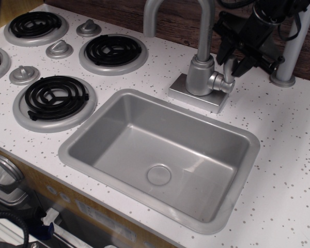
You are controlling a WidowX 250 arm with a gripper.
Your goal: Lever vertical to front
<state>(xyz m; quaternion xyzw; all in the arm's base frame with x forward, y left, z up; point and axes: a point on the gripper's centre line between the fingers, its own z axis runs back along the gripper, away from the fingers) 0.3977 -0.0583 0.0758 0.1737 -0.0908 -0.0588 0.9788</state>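
The lever [228,71] is a short silver handle on a round hub at the right side of the tap base [199,93]. It has begun to tip forward, and its top shows between my gripper's fingers. My black gripper [232,62] has come down from the upper right. One finger is to the left of the lever's top and the other finger [244,63] is to its right. The jaws look open, with a small gap on each side of the lever.
The tall curved spout [204,31] rises just left of the lever. The grey sink basin [119,111] lies in front. Black coil burners [54,95] and small silver stove knobs [24,74] are at the left. A grey post [292,51] stands at the right, with a wooden wall behind.
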